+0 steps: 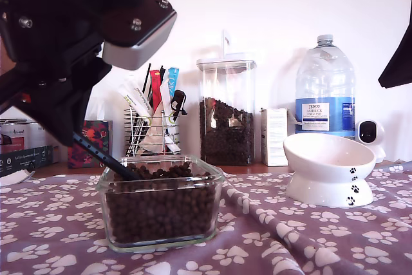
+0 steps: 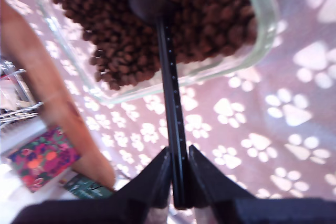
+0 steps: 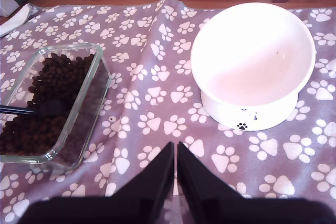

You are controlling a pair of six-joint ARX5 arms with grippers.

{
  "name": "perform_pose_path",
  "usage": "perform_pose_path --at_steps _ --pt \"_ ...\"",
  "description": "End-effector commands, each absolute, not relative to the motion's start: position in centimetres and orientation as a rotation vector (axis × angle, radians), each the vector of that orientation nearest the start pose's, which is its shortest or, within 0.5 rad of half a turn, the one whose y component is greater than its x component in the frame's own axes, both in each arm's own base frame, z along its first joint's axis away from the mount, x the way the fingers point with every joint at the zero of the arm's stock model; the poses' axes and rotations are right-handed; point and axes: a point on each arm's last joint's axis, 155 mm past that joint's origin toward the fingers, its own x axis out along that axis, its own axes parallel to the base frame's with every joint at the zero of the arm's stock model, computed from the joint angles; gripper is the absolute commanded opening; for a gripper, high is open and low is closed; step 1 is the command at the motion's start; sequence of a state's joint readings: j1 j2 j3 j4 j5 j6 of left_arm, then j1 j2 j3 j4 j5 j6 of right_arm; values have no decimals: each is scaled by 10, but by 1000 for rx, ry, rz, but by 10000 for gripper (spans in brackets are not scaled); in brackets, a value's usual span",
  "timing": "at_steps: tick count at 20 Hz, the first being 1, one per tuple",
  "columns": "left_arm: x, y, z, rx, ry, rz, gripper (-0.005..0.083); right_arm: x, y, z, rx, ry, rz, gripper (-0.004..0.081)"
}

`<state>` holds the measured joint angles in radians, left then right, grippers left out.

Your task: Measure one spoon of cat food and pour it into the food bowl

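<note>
first gripper: my first gripper [image 2: 179, 182] has its jaws clamped on the tail end of the spoon [image 2: 169, 82] handle, nothing else between them

spoon: cup end is down in the cat food [image 2: 157, 24]. From the exterior view the handle slants into the heap from that view's left, cup mostly buried

kibble dish: square glass dish [image 1: 161, 207] heaped about to its rim, sitting on the paw-print cloth [image 1: 290, 236] toward the near edge of the table

how i'd do the scoop: push the cup through the pile, then roll it mouth-up before lifting, otherwise half slides off. Lift slow and keep it level for the carry. Pile is level with the rim so pellets could easily get flicked over the glass wall

food bowl: the white food bowl [image 1: 329, 167] stands well apart from the dish, on the exterior view's right, looks empty inside

second gripper: my second gripper [image 3: 176, 174] hangs above the cloth between dish and bowl, jaws pressed together on nothing
</note>
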<state>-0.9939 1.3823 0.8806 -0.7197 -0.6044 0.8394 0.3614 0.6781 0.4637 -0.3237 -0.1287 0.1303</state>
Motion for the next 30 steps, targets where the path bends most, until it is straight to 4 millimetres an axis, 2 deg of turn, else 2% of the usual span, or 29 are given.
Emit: perform_pose_path --at_steps 1,7,11,16,30 --pt "229 -187 74 1620 760 -810 -24 255 122 149 65 565 443 -10" --pt "230 -174 69 1441 879 -766 -24 255 122 148 65 571 443 -10" --pt "238 -163 69 1353 927 -700 -24 252 126 147 70 581 464 -10" --pt "246 -150 69 1304 967 -646 -24 249 131 147 76 585 495 -10" --pt "254 -138 67 1219 1008 -598 -24 246 136 148 81 587 524 -10"
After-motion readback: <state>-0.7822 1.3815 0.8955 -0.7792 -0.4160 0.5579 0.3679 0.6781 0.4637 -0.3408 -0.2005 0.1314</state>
